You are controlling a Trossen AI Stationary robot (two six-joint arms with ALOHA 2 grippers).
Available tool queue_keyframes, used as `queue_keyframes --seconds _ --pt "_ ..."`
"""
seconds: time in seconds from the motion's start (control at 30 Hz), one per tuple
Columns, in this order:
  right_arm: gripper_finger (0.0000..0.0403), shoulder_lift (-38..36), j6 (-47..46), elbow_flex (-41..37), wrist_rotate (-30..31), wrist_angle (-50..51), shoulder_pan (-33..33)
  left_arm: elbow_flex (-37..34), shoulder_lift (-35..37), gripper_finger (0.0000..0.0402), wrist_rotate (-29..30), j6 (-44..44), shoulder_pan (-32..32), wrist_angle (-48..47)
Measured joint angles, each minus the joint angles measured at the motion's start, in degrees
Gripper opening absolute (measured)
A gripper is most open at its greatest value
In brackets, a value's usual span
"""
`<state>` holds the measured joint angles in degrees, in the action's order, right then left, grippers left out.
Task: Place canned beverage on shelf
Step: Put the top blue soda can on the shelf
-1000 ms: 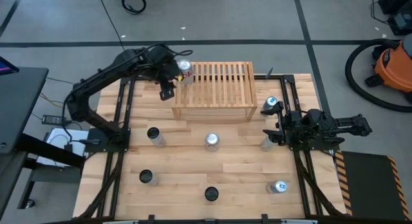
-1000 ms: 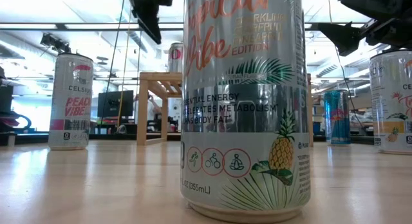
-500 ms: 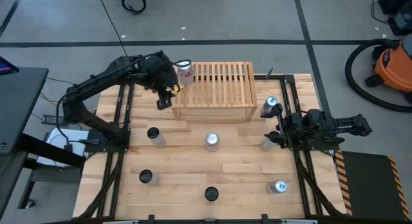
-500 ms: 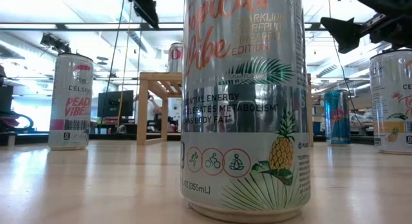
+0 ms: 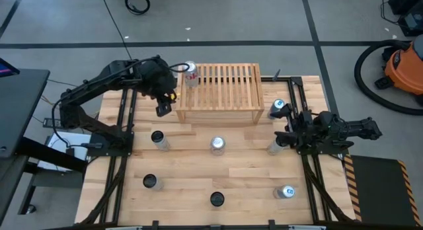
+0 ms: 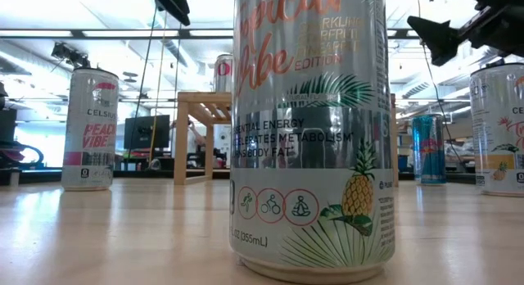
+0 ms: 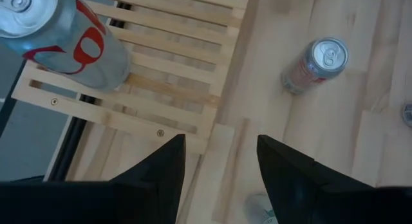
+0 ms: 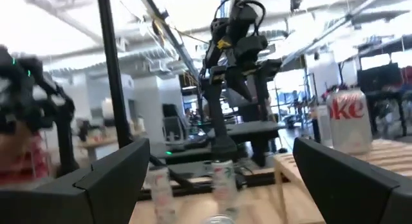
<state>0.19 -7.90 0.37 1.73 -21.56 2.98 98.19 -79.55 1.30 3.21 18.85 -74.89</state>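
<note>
Left gripper had drawn back from the shelf and hung off its outer corner, above the tabletop. Half a second before, it was close against that corner, and a second before, right beside the can. In its own wrist view the fingers stood apart with nothing between them, so the grip was let go and empty.

The Diet Coke can stood upright on the slatted top, ahead of the gripper and clear of it, at the corner of the shelf nearest that arm. It sat close to the edge slats but looked square on them, not tilted. It had kept its place while the arm retreated.

By my judgement that settled this can: it was placed, released and standing by itself. What remained was for the arm to finish clearing away and turn to another of the cans left on the table, such as the one standing in front of the shelf, farther from the gripper.

Right gripper waited with its fingers spread wide on the far side of the shelf from the left one, near a can on the table, holding nothing.
</note>
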Motion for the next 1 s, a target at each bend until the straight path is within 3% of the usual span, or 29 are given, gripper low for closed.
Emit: queue_keyframes --seconds 0.57,1.0 --pt "0.0393 0.07 -12.81 -0.01 2.76 -12.53 0.00 0.00 -0.31 0.0192 0.01 0.84 0.02 3.85" --pt "0.0393 0.07 -14.03 -0.01 2.93 -13.96 0.00 0.00 -0.31 0.0192 0.00 0.32 0.02 4.47"
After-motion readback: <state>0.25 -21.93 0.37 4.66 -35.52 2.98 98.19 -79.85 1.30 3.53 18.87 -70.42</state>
